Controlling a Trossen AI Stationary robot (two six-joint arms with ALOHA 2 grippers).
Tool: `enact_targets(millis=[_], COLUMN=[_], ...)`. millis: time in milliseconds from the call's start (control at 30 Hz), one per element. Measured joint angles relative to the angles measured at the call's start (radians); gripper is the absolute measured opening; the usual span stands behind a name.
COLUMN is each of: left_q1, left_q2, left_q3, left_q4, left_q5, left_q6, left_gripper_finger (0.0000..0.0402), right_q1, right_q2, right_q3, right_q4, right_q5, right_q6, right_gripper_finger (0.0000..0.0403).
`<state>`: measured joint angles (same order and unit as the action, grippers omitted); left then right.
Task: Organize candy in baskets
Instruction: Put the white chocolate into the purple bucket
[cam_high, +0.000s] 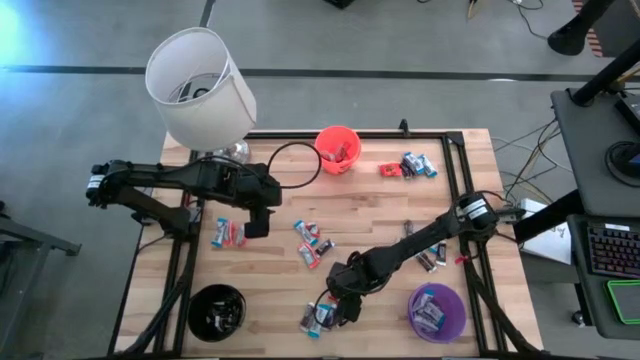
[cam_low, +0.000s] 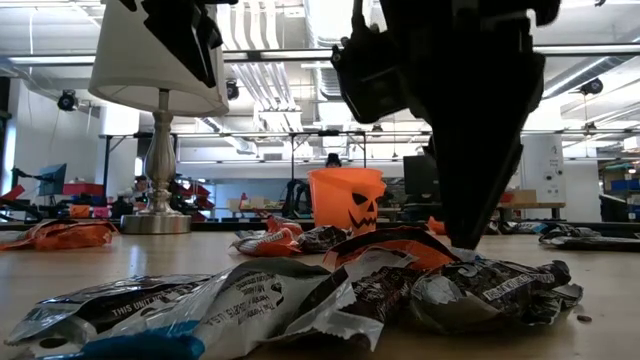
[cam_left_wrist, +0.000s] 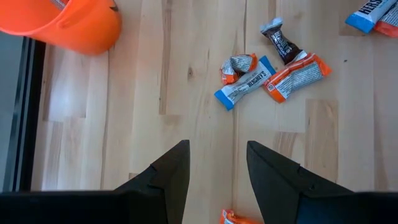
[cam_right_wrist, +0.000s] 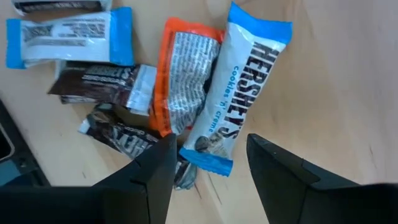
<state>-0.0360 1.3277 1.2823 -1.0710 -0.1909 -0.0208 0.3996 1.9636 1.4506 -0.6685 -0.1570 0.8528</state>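
The right tool (cam_high: 343, 303) hangs low over the pile of candy (cam_high: 318, 318) at the near edge of the table (cam_high: 380, 215), its fingers partly open and holding nothing. Through its wrist camera a blue-and-white bar (cam_right_wrist: 239, 93) lies just ahead of the fingertips, its near end reaching into the gap; an orange wrapper (cam_right_wrist: 180, 74) touches it along one side. The bar's long axis runs roughly with the reach, so I judge the fingers would close across its width. The purple basket (cam_high: 437, 311) sits close by on that side, the black one (cam_high: 216, 311) farther off. The left tool (cam_high: 256, 222) waits, also open and empty, over bare wood near more candy (cam_left_wrist: 268, 68), closer to the orange basket (cam_high: 337, 149).
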Motion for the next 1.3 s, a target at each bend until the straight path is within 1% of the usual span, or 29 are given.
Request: enact_targets(millis=[167,267,533,1067,1167,1300], left_q1=[0.000,0.000,0.000,0.000,0.000,0.000], left_q2=[0.000,0.000,0.000,0.000,0.000,0.000], left_q3=[0.000,0.000,0.000,0.000,0.000,0.000], left_q4=[0.000,0.000,0.000,0.000,0.000,0.000], left_q5=[0.000,0.000,0.000,0.000,0.000,0.000], left_q6=[0.000,0.000,-0.015,-0.015,-0.015,-0.015], left_gripper_finger=[0.0142,0.0142,0.0142,0.0142,0.0142,0.0142], right_q1=[0.000,0.000,0.000,0.000,0.000,0.000], right_q2=[0.004,0.004,0.004,0.004,0.004,0.003], right_q3=[0.000,0.000,-0.005,-0.026,-0.046,-0.068], right_q4=[0.001,-0.001,-0.004,0.003,0.013,0.038], right_q5=[0.002,0.029,0.049,0.051,0.047,0.045], right_q6=[0.000,0.000,0.000,0.005,0.013,0.027], right_gripper_finger=[0.0187,0.0187,0.0187,0.0186,0.0176,0.0152])
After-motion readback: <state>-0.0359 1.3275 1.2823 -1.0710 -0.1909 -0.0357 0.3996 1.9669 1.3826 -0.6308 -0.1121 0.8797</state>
